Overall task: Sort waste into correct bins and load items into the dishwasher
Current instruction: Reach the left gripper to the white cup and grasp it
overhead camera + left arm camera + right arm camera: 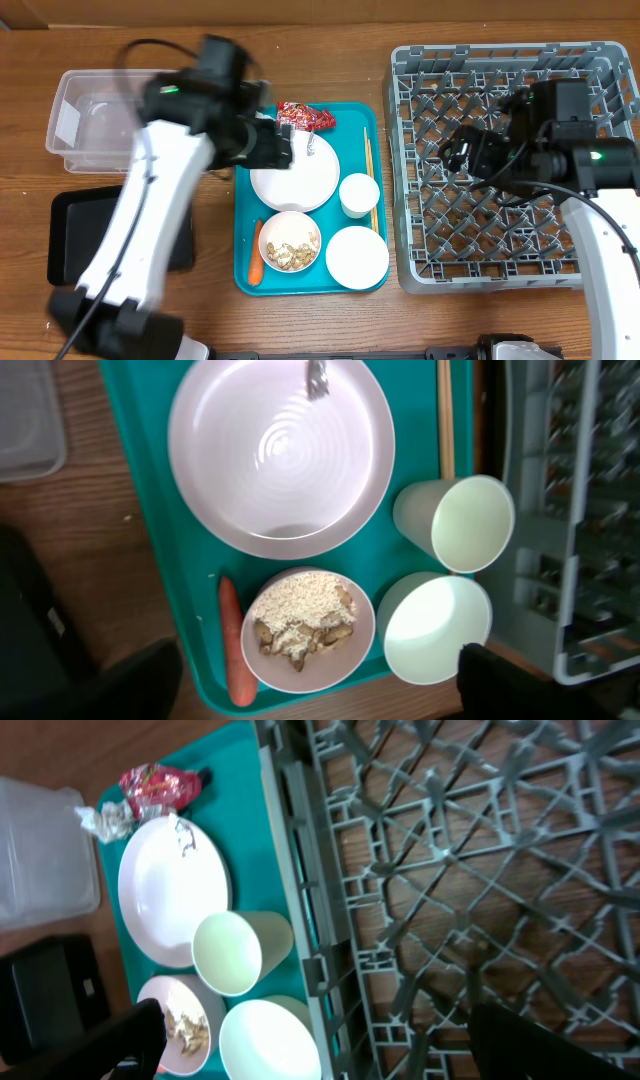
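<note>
Overhead, we record the large plate [305,182] on the teal tray [245,205], with the red wrapper [305,116] and crumpled tissue [105,818] at the tray's upper end. Below the plate sit a bowl [290,242] of beige scraps [288,255], an empty bowl [357,257] and a cup [359,194]. The chopsticks [370,170] run along the tray's right side and the carrot [256,255] lies just left of the scrap bowl. The left pincer [285,147] hovers over the plate's rim, spread, pinching nothing. The right pincer [458,152] hangs over the grey dish rack [500,70], likewise spread. The clear tub [90,120] and black tray [75,230] stand on the surface [300,320], left of the teal tray.
</note>
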`<state>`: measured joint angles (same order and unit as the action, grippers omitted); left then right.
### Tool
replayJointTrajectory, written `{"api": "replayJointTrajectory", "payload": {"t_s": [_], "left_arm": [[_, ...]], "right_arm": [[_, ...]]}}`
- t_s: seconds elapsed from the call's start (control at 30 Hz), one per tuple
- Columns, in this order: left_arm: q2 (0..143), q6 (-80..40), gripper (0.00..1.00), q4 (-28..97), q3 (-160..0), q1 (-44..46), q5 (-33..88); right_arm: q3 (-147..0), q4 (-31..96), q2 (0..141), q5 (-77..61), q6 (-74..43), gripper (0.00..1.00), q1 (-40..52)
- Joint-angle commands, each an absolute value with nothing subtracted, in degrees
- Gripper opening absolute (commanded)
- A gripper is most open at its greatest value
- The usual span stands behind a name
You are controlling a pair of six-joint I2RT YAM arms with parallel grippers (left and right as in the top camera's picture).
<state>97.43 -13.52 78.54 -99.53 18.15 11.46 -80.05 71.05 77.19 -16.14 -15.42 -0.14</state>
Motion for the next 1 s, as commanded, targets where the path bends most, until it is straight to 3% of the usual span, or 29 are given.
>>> {"api": "replayJointTrajectory", "payload": {"t_s": [0.0,0.13,0.33,0.47,0.67,0.73,0.87,0.97], "left_arm": [[101.1,-13.7,0.85,77.1,-100.6,23.4,7.9],[105.4,-13.7,0.83,72.2,-100.6,28.8,7.9],[112.3,-14.0,0.66,64.9,-100.6,34.8,7.5],[116.9,-14.3,0.68,61.2,-100.6,37.4,7.5],[121.6,-14.9,0.55,60.3,-100.6,38.8,5.7],[122.2,-14.8,0.48,60.0,-100.6,38.8,5.5],[122.1,-14.8,0.08,60.3,-100.8,38.5,5.4],[122.0,-14.8,0.04,63.5,-103.5,37.6,5.6]], "right_arm": [[-83.1,71.2,75.3,-14.8,-16.8,1.0,-2.9],[-84.5,71.4,73.3,-14.8,-16.8,1.0,-5.7],[-84.8,70.8,70.8,-14.8,-16.7,1.0,-6.9],[-84.8,70.9,70.8,-14.8,-16.8,1.0,-6.9],[-84.8,71.3,70.8,-14.8,-16.7,1.0,-6.9],[-84.8,71.5,70.8,-14.8,-16.7,1.0,-6.9],[-84.8,71.9,70.8,-14.8,-16.7,1.0,-6.9],[-84.8,72.0,70.8,-14.9,-16.8,1.0,-6.9]]}}
